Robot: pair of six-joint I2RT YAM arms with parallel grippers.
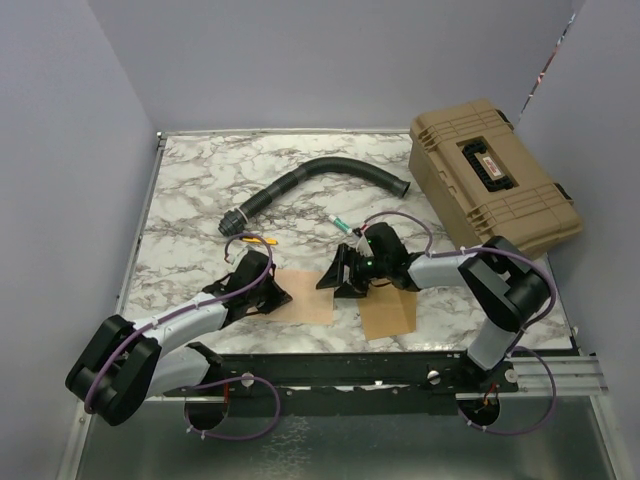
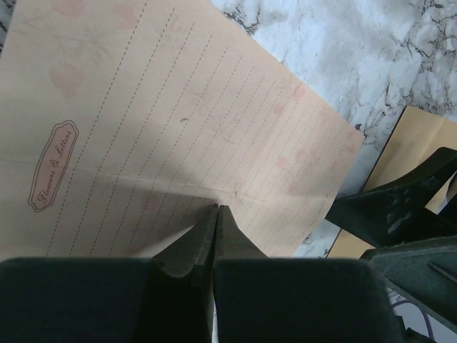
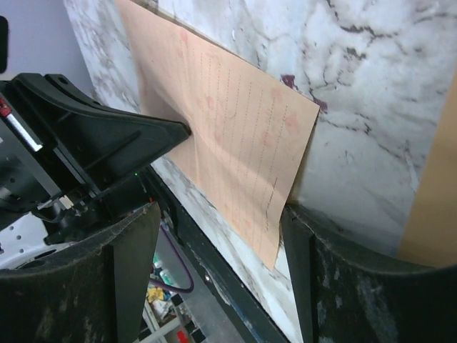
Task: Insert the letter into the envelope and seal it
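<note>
Pale peach-tan sheet, the letter (image 1: 306, 300), lies flat on the marble desk (image 1: 200, 200) close to the front edge, roughly at its middle. It shows dotted ruling, faint pinkish blotches, a soft crease across it and a small framed script label (image 2: 53, 166) near one end. The left gripper (image 2: 217, 209) stands on the sheet with its two fingers pressed together, no gap between them, and the joined tips touch the paper near the crease. Whether any paper is pinched between them cannot be told. The right gripper (image 3: 221, 209) sits at the opposite side of the sheet, spread wide. Its fingers (image 3: 121, 286) stand well apart, and the letter's near edge and corner show in the gap between them, not touching either pad. The left gripper's dark wedge meets the sheet from the far side in the right wrist view. The envelope (image 1: 388, 315), a darker kraft brown, lies flat toward the right along the same front edge. It sits just beside the letter, with a strip of marble between the two, and partly under the right arm. Its flap is not readable from these views. A black ribbed hose (image 1: 310, 180) curves across the desk's far middle, one end pointing toward the left edge. A tan hard case (image 1: 495, 185), lid down with a black handle on top, fills the far right corner and overhangs the right edge a little.
</note>
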